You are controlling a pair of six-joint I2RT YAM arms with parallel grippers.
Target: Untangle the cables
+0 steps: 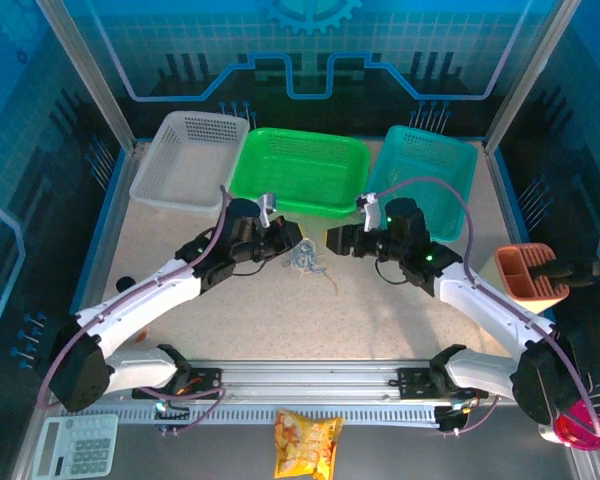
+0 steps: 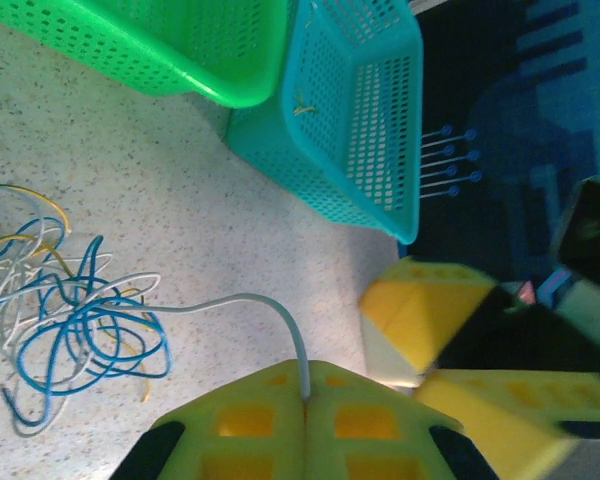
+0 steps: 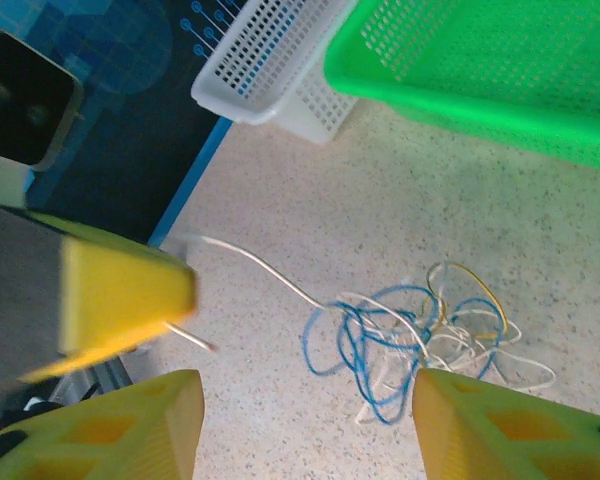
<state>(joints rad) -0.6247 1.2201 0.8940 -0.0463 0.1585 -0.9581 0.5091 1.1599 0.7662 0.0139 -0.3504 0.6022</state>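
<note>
Now, cables (image 1: 305, 262): a small loose clump of blue, white and yellowish strands on the table (image 1: 270, 315), between the two grippers and just in front of the green basket (image 1: 300, 170).
Left gripper (image 2: 305, 392): pressed together, pinching the end of a white strand (image 2: 230, 303) that arcs back to the clump.
Right gripper (image 3: 308, 400): partly open and holding nothing, with the clump lying just ahead of its fingers.
Handling: thread-thin, light and limp, by the look of it. A pulled strand will likely drag its neighbours rather than slide free, and a hard tug may tighten the knots.
Where to hold: a free end or an outer loop of the blue strand (image 3: 355, 345), away from the dense middle.
Risk: the thin wire may slip from the pads, or the whole clump may lift as one.
</note>
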